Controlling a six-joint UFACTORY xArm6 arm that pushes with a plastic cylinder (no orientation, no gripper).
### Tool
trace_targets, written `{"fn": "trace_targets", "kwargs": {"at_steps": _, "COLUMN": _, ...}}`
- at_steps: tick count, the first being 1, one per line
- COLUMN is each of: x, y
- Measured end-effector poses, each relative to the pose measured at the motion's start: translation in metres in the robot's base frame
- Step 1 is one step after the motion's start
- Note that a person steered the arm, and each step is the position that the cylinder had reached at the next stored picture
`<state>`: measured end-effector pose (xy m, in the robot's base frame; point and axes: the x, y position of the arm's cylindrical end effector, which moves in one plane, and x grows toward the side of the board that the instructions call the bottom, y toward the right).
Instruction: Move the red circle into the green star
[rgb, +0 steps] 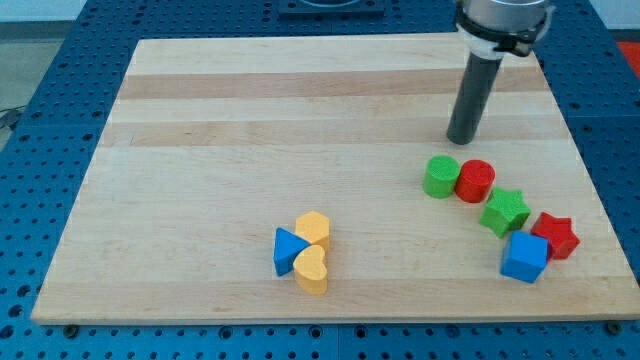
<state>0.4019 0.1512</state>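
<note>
The red circle (475, 181) stands at the view's right, touching a green circle (440, 176) on its left. The green star (505, 211) lies just below and right of the red circle, very close to it or touching. My tip (461, 140) is on the board just above the two circles, a short gap from them, slightly left of the red circle's middle. The dark rod rises from it toward the view's top.
A red star (556, 235) and a blue cube (525, 258) lie right of and below the green star. Near the bottom middle sit a blue triangle (288, 250), a yellow hexagon (314, 230) and a yellow heart (312, 269). The wooden board (250, 130) has its right edge close by.
</note>
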Motion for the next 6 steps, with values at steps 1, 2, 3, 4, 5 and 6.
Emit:
{"fn": "trace_targets", "kwargs": {"at_steps": 1, "x": 0.019, "y": -0.007}}
{"fn": "trace_targets", "kwargs": {"at_steps": 2, "x": 0.046, "y": -0.008}}
{"fn": "trace_targets", "kwargs": {"at_steps": 3, "x": 0.075, "y": -0.008}}
{"fn": "trace_targets", "kwargs": {"at_steps": 4, "x": 0.094, "y": -0.008}}
{"fn": "trace_targets", "kwargs": {"at_steps": 5, "x": 0.095, "y": -0.010}}
{"fn": "trace_targets", "kwargs": {"at_steps": 6, "x": 0.084, "y": -0.015}}
